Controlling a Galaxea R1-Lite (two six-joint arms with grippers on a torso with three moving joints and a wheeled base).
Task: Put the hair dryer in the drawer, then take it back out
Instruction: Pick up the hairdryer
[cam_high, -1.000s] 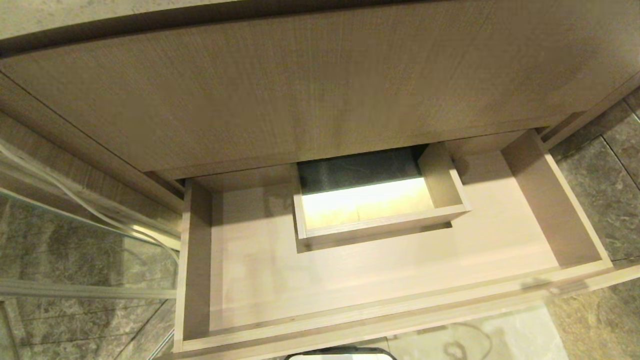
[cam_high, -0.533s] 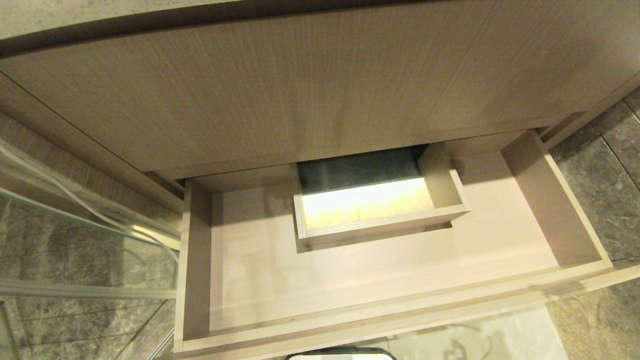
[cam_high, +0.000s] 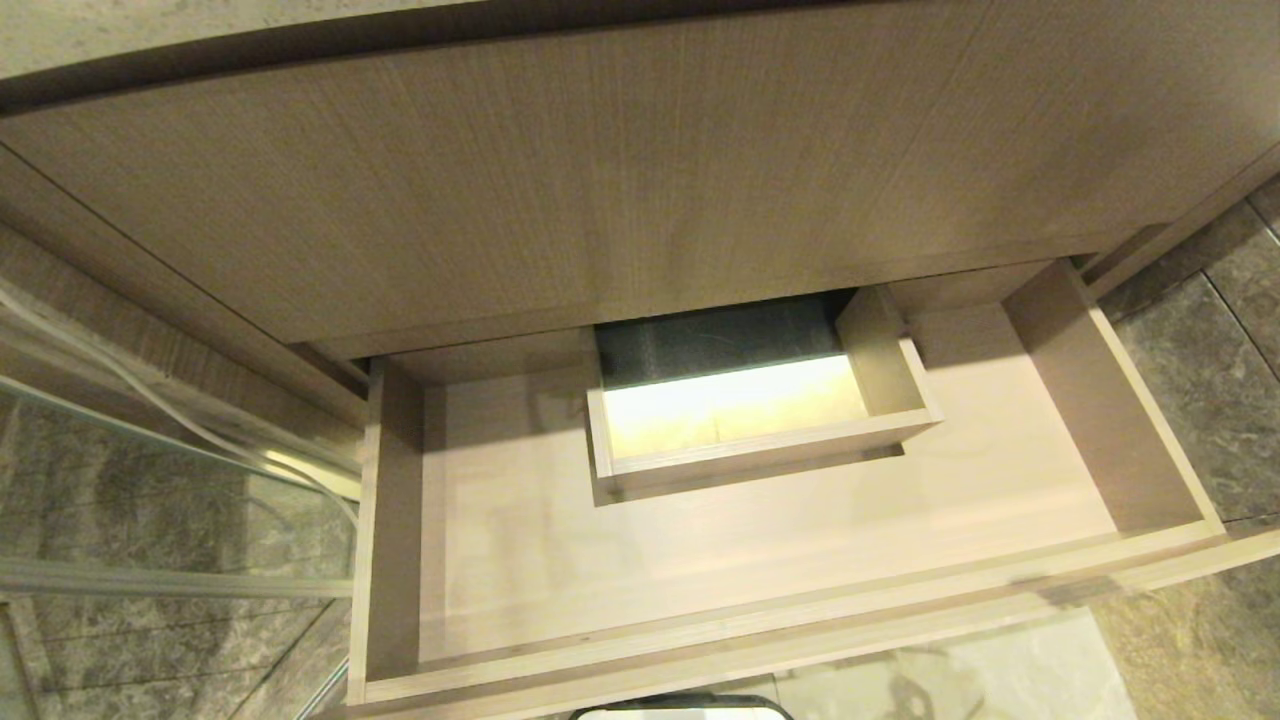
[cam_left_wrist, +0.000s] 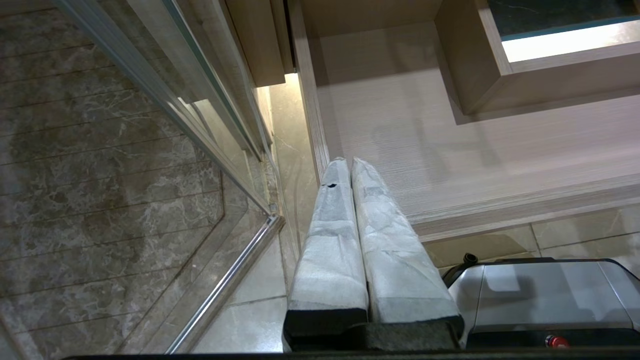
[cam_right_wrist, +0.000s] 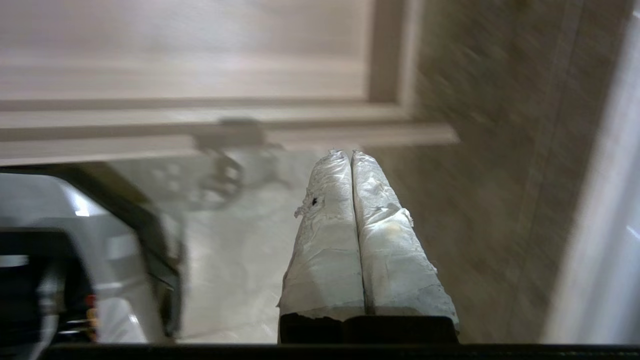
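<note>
1. You are looking down at the drawer (cam_high: 760, 560), pulled out wide beneath a taller wood-grain front (cam_high: 600, 180). Its pale floor is bare, and a boxed cut-out (cam_high: 750, 420) stands at the back, brightly lit inside.
2. Around it you have dark marbled floor tiles (cam_high: 1210, 380) on the right, a glass panel with a metal rail (cam_high: 170, 580) on the left, and paler tiles just ahead of the drawer's front edge.
3. You cannot see the hair dryer in any view; it is not on the drawer floor.
4. Your left gripper (cam_left_wrist: 349, 162) hangs by the drawer's left front corner, its two wrapped fingers pressed together with nothing between them.
5. Your right gripper (cam_right_wrist: 347, 154) hovers over the pale tiles just outside the drawer's right front corner, fingers together and holding nothing.
6. Against the head view of a second ago, the drawer, cut-out and floor sit the same; only the faint shadow on the front rim near the right corner has shifted.
</note>
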